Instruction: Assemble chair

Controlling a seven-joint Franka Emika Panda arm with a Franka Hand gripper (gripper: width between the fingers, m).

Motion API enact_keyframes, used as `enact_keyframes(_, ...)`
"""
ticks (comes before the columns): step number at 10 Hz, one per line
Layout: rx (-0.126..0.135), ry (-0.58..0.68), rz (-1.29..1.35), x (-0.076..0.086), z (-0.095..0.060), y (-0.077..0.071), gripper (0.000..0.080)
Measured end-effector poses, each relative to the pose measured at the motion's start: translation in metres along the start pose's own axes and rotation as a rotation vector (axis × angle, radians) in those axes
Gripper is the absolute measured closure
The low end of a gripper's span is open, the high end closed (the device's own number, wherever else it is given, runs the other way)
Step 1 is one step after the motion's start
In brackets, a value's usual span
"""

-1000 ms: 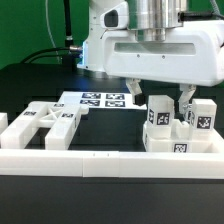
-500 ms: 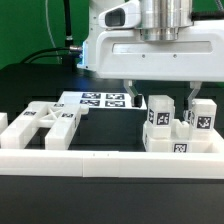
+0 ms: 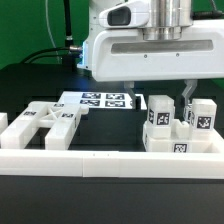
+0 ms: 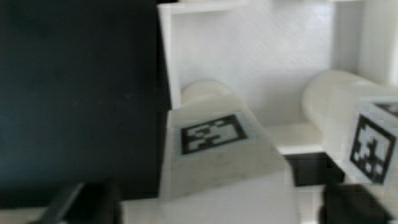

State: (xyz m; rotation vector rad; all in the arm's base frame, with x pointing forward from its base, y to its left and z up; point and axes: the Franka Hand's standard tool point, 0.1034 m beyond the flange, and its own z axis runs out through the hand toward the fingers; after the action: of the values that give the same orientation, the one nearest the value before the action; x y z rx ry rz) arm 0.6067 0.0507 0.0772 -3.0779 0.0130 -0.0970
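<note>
Hovering above the tagged chair parts at the exterior view's right, your gripper stood wide open, holding nothing.

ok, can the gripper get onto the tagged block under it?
Probably yes: the gripper hangs open over the tagged block, a finger on either side. The neighbouring block stands close, so that gap looks tight.

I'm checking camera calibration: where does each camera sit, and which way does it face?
Exterior view: off the arm, low, looking across the border rail at the chair parts; shows the open end effector.
Wrist view: on the wrist, facing down onto tagged chair parts; dark fingertips likely peek in.
Shared: the tagged chair parts beneath the end effector.
</note>
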Motion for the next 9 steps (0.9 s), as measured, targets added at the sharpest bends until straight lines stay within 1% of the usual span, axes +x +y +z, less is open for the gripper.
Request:
enact_keyframes(1,0.001,0.000,0.021,0.0000,0.0000,-0.0002,0.0418)
enact_keyframes(2,0.000,0.000,0.021,0.0000,0.0000,0.0000,0.0514)
enact_keyframes(5,0.001,0.000,0.042,0.0000,0.0000,-0.0001,0.0513)
enact_keyframes(8,0.001,-0.001,0.308,-0.0004,0.0009,-0.0007,0.0512)
enact_keyframes(9,-0.002,0.001,0.434,-0.0008,0.0014,-0.0021,0.0512)
